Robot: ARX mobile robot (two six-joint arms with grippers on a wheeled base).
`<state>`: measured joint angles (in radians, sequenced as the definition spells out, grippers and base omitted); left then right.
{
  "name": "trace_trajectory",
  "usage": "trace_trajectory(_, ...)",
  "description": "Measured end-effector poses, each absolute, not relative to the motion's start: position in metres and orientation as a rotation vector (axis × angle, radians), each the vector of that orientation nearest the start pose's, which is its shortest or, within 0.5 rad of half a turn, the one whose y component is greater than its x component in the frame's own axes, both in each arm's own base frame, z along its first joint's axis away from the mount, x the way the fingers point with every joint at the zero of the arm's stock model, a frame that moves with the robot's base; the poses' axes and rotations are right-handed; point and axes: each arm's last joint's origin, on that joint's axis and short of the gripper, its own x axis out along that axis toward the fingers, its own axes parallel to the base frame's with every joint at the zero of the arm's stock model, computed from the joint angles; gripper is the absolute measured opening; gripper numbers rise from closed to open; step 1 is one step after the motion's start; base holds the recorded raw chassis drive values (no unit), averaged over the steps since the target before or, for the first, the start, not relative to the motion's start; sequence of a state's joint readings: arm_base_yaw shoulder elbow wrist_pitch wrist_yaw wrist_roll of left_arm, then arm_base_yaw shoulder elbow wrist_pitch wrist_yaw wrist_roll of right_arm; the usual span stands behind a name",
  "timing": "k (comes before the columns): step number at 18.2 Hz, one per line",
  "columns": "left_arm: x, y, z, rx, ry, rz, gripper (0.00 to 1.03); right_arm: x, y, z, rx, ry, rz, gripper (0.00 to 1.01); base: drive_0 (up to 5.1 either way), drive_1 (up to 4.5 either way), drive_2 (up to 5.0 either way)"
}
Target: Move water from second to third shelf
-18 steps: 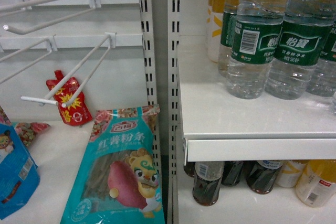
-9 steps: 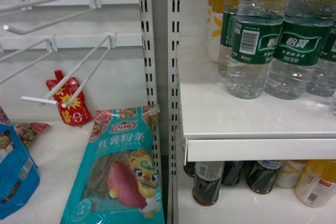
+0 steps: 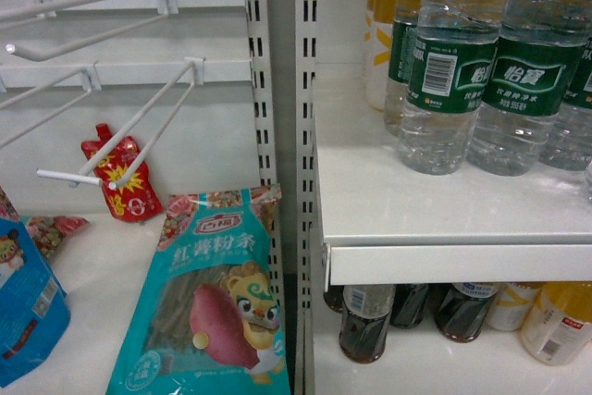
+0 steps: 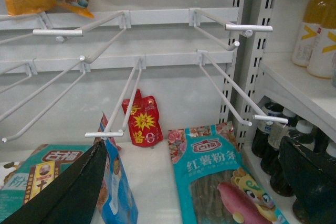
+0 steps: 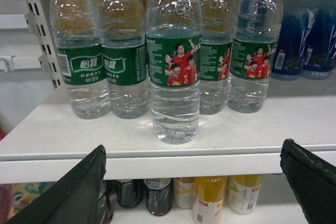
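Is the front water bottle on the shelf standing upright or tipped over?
Upright. In the right wrist view the water bottle stands on its base on the shelf, its label level, ahead of the row behind it.

Spread pincer [image 5: 191,187] facing water [image 5: 174,61]

Even white store light from overhead, all three views soft and slightly noisy.

Glare spots sit on the water bottles [image 5: 174,56] toward twelve o'clock, and a pale sheen lies on the white shelf [image 3: 444,201]. Shadows are faint, deepest under that shelf at six o'clock. The peg hooks [image 4: 131,93] look crisp enough; the dark gripper fingers [image 5: 68,192] at seven and four o'clock are blurred. Print on the noodle bag [image 3: 208,302] stays readable.
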<state>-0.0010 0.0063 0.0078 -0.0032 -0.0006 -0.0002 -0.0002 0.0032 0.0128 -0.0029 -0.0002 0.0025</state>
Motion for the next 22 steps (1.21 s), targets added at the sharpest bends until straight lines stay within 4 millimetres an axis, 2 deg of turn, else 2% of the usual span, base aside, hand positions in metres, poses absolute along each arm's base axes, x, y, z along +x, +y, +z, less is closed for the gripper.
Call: trace_trajectory(22,0.0976,-0.0001,0.1654,0.0,0.001,0.0,0.98,0.0971,0.0,0.1673,0.001,-0.006,0.0,0.98,0.0,0.0,0.0)
